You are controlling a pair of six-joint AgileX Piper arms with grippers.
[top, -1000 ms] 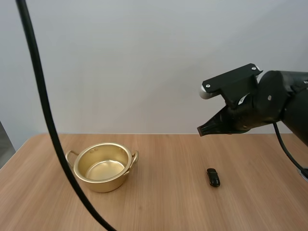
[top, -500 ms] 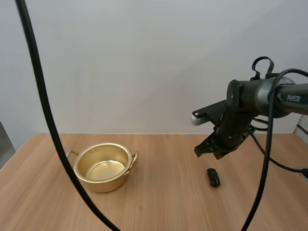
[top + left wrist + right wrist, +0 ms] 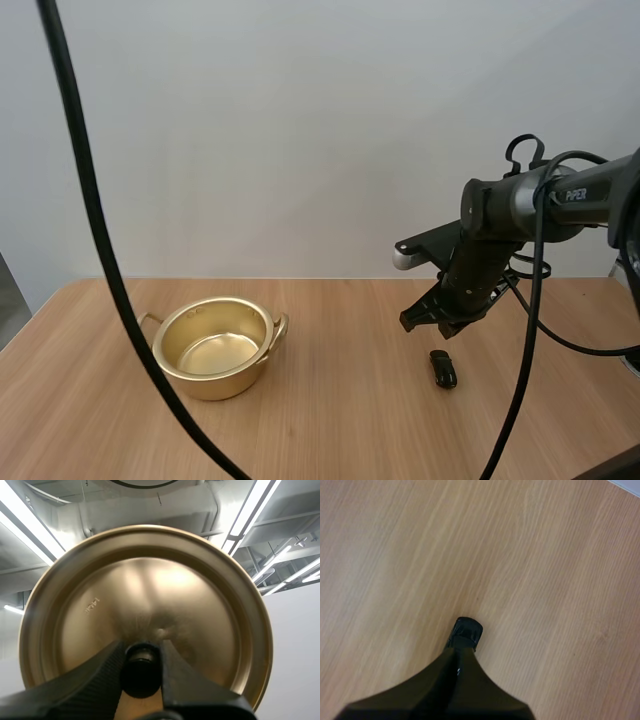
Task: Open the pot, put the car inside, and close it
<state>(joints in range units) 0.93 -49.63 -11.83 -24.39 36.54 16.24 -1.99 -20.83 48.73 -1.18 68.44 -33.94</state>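
Note:
A gold pot (image 3: 214, 346) stands open and empty at the table's left. Its gold lid (image 3: 210, 610) is held up by the black knob (image 3: 141, 670), on which my left gripper (image 3: 141, 666) is shut. A small black toy car (image 3: 443, 368) lies on the wood at the right. My right gripper (image 3: 424, 321) hangs just above and slightly behind the car, fingers together as one dark wedge. In the right wrist view the car (image 3: 465, 632) sits right past the tip of that shut right gripper (image 3: 456, 656).
The wooden table (image 3: 330, 420) has bare room between pot and car and along the front. Its back edge runs just behind the pot and the right gripper.
My right arm has swung down and away from the camera, lowering the shut gripper from high above the table to just over the car. Pot and car have not moved.

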